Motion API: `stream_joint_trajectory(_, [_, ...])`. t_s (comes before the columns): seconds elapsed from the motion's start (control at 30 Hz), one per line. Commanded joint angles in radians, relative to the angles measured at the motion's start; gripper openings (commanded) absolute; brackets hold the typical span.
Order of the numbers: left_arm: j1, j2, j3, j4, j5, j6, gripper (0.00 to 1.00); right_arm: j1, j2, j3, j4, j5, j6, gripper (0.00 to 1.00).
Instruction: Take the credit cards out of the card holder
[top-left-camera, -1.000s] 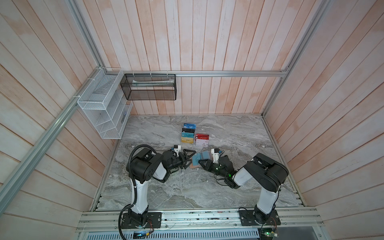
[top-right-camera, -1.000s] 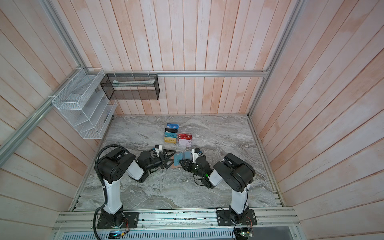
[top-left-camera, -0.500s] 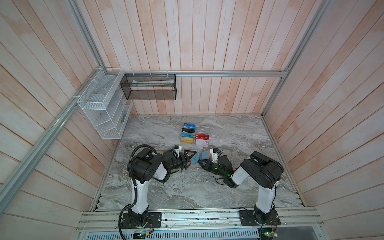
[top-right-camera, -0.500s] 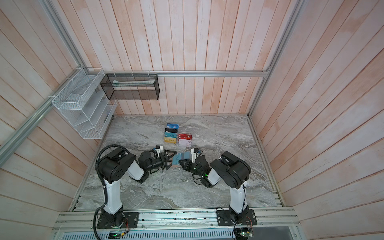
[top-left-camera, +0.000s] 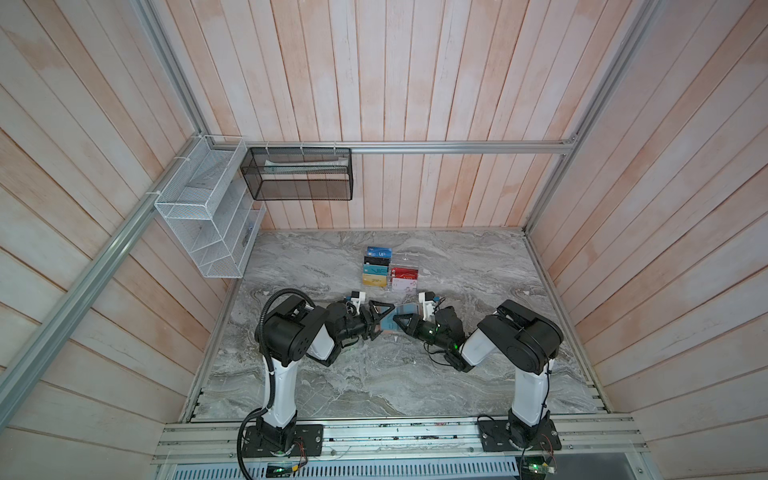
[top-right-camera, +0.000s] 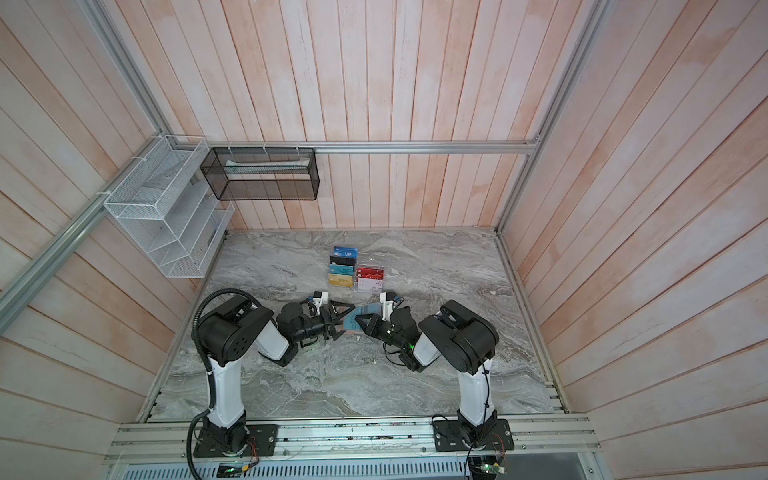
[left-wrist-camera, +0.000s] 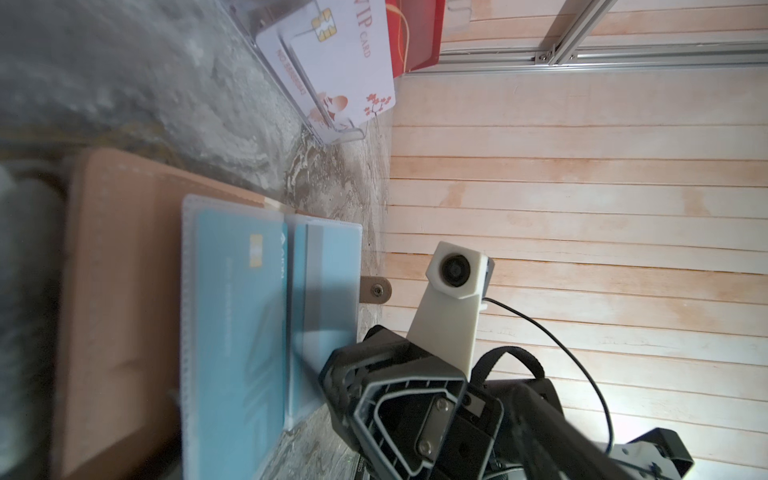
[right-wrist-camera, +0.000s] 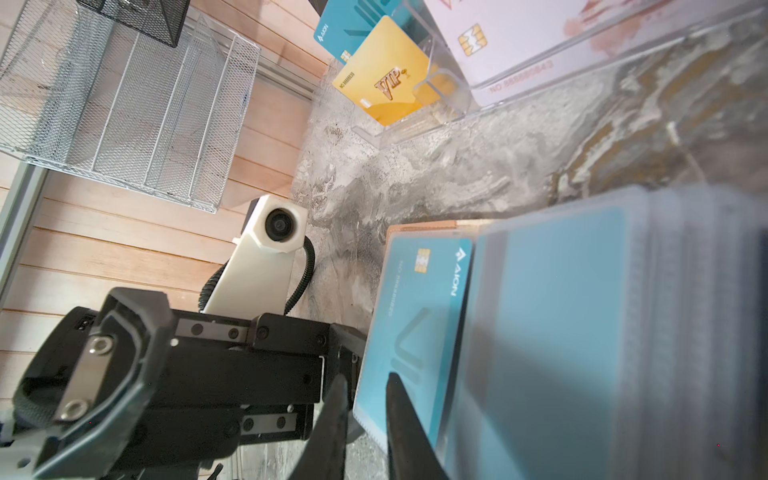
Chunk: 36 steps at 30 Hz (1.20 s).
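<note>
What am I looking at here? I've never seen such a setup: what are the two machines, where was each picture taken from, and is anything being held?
The machines are a left robot arm and a right robot arm, fixed at the front of a grey marble table. Each ends in a pincer. Two pictures look down from one overhead camera head. The other two are taken from each arm's wrist.

On the table lies an open tan card holder. Its clear sleeves hold a teal card and a blue-grey card. Behind it is a clear stand with more cards.

The left pincer is wide open close to the holder and grips nothing. The right pincer is partly closed at the teal card in its sleeve, but does not grip it.
</note>
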Motion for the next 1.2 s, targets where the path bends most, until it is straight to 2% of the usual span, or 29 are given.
stream_joint_trajectory(0.0, [-0.01, 0.062, -0.038, -0.34, 0.008, 0.066, 0.99, -0.007, -0.018, 0.005, -0.044, 0.005, -0.016, 0.19])
stream_joint_trajectory(0.1, [-0.01, 0.055, -0.03, -0.363, 0.005, 0.08, 0.92, -0.009, -0.05, -0.01, -0.077, 0.023, -0.031, 0.19])
stream_joint_trajectory(0.37, [-0.01, 0.056, 0.003, -0.386, 0.009, 0.119, 0.64, -0.024, -0.089, -0.033, -0.105, 0.02, -0.041, 0.19])
stream_joint_trajectory(0.47, [-0.01, 0.037, 0.012, -0.422, 0.012, 0.154, 0.45, -0.024, -0.084, -0.029, -0.105, 0.009, -0.041, 0.19])
stream_joint_trajectory(0.63, [-0.01, 0.023, 0.014, -0.465, 0.018, 0.201, 0.36, -0.024, -0.089, -0.009, -0.155, 0.0, -0.034, 0.19])
stream_joint_trajectory(0.8, [-0.01, 0.055, 0.004, -0.384, 0.042, 0.176, 0.17, -0.029, -0.105, -0.004, -0.19, 0.005, -0.03, 0.19])
stream_joint_trajectory(1.07, [-0.012, 0.059, 0.001, -0.35, 0.055, 0.172, 0.13, -0.054, -0.121, -0.005, -0.208, -0.018, -0.041, 0.19])
stream_joint_trajectory(1.17, [-0.012, 0.044, -0.004, -0.349, 0.057, 0.175, 0.07, -0.066, -0.127, 0.006, -0.224, -0.036, -0.046, 0.2])
